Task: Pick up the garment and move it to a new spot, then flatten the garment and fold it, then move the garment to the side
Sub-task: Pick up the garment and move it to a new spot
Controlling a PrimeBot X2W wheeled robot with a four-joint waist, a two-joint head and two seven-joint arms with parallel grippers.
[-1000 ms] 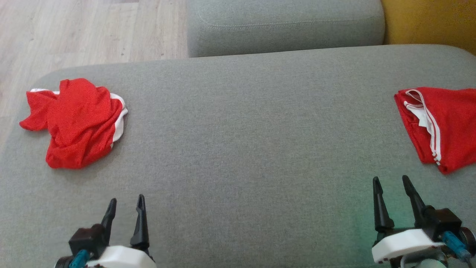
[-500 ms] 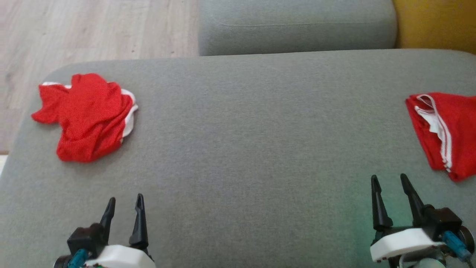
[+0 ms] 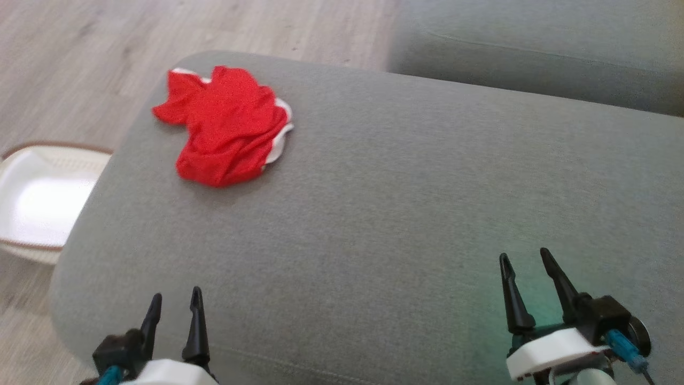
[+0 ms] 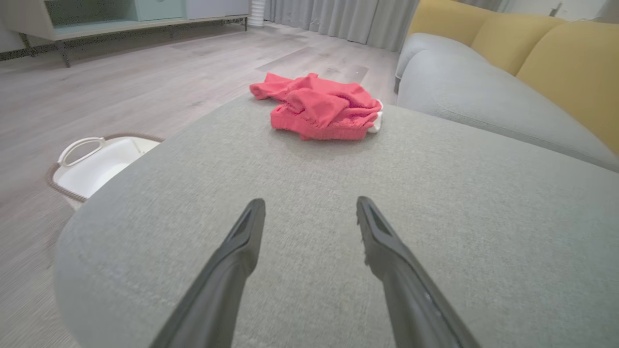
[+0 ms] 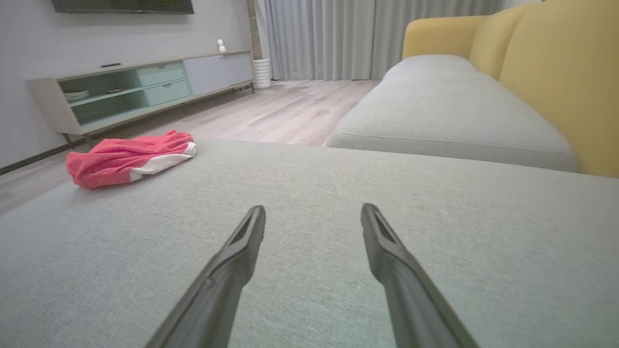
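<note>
As the red garment (image 3: pixel 224 125) is seen crumpled at the far left corner of the grey cushion (image 3: pixel 385 224), no step is judged done. The left gripper (image 3: pixel 176 293) and right gripper (image 3: pixel 524 253) are held spread, empty, well apart from it

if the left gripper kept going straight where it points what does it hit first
Probably the crumpled red garment, almost dead ahead of the left gripper in its wrist view, with bare grey cushion between. If it tilts down it may graze the cushion first; depth is unclear.
</note>
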